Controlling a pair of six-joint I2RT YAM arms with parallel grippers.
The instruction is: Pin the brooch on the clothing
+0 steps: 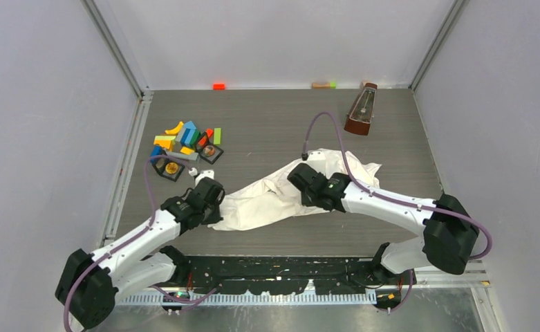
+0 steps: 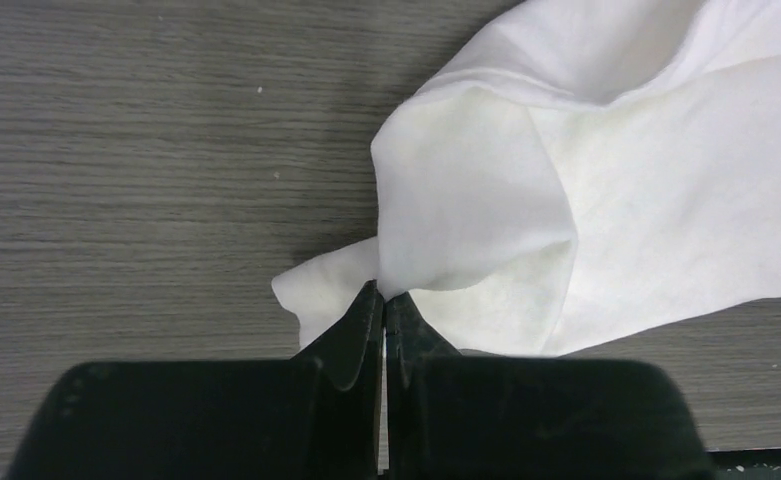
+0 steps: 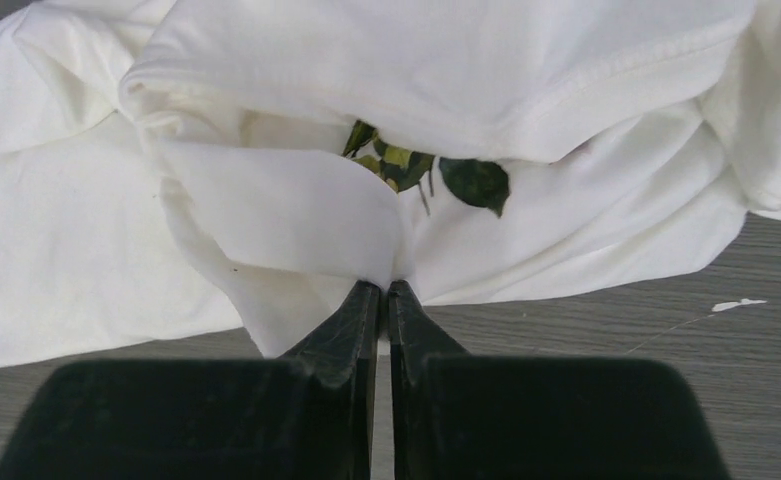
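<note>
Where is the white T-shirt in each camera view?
Top external: the T-shirt lies crumpled at the centre of the table.
Left wrist: T-shirt fills the upper right, its edge pinched in the left hand.
Right wrist: T-shirt fills the upper half, a fold pinched in the right hand.
Shared landmark: the grey wood-grain table.

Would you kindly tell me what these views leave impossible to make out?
T-shirt print: the right wrist view shows only green leaves; folds hide the rest.
Top view: the arms' own wrists cover where the left pincer and right pincer meet the cloth.
Top view: the small framed items beside the blocks are too small to identify.
</note>
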